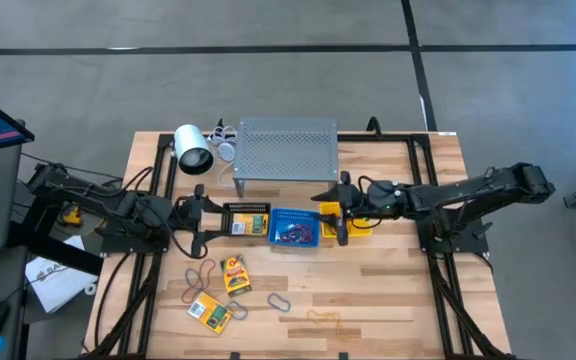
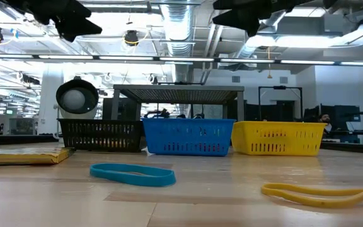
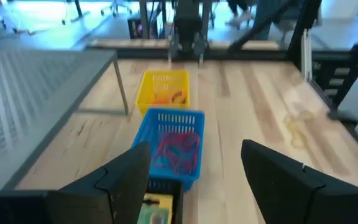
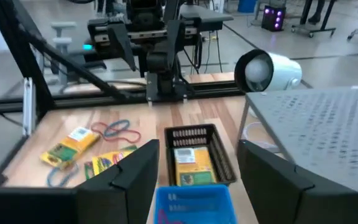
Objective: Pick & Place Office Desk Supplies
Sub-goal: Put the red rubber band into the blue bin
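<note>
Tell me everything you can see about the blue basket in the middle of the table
The blue basket is a small rectangular bin that looks like plastic, with slotted walls and an open top. It sits upright on the wooden table, middle of a row of three, close between a black basket and a yellow basket, just in front of the grey perforated shelf. A tangle of red, pink and purple band loops lies inside. Neither gripper touches it.

baskets (image 1: 295,227) just in front of shelf (image 1: 286,148)
</note>
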Robot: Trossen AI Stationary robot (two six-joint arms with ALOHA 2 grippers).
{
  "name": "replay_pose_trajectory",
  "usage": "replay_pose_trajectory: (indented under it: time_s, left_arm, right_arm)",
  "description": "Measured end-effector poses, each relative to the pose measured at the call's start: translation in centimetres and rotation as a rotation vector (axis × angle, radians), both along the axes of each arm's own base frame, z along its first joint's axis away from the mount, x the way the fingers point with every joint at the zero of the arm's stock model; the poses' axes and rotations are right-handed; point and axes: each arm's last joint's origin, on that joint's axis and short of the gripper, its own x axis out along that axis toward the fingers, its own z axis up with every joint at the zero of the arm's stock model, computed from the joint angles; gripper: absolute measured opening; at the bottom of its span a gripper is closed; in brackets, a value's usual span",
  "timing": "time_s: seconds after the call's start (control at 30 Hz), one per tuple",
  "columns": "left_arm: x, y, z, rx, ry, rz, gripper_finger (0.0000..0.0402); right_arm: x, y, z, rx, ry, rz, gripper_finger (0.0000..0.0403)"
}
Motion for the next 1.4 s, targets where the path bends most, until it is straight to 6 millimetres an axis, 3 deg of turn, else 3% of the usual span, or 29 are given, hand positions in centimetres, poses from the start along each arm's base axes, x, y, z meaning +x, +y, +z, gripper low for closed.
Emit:
replay_pose_trajectory:
  time_s: [0.13,0.23,0.43,0.63,0.97,1.17,1.4]
  left_arm:
    - [0.2,-0.1,1.0,-0.038,-0.101,-0.016,0.0246]
    - [0.1,-0.4,1.0,-0.097,-0.091,-0.119,0.0246]
    - [-0.6,-1.3,0.2,-0.319,0.089,-0.251,0.0246]
    - [-1.1,-2.6,0.0,-0.506,0.277,-0.279,0.0246]
    - [-0.8,-4.7,-2.6,-0.544,0.777,-0.110,0.0246]
    - [0.6,-6.1,-4.5,-0.504,0.921,-0.037,0.0246]
    - [1.6,-7.0,-6.9,-0.522,1.033,0.139,0.0246]
  right_arm:
    - [1.0,0.2,-0.2,0.096,-0.058,0.003,0.0211]
    - [1.4,1.3,-0.8,0.130,-0.038,0.149,0.0211]
    - [2.1,4.9,-2.5,0.167,0.002,0.288,0.0211]
    - [2.9,7.0,-4.2,0.167,0.015,0.300,0.0211]
    - [4.7,8.2,-6.6,0.203,-0.038,0.279,0.0211]
    - [5.6,8.6,-8.0,0.237,-0.057,0.279,0.0211]
    - [5.1,9.7,-7.2,0.145,-0.115,0.301,0.0211]
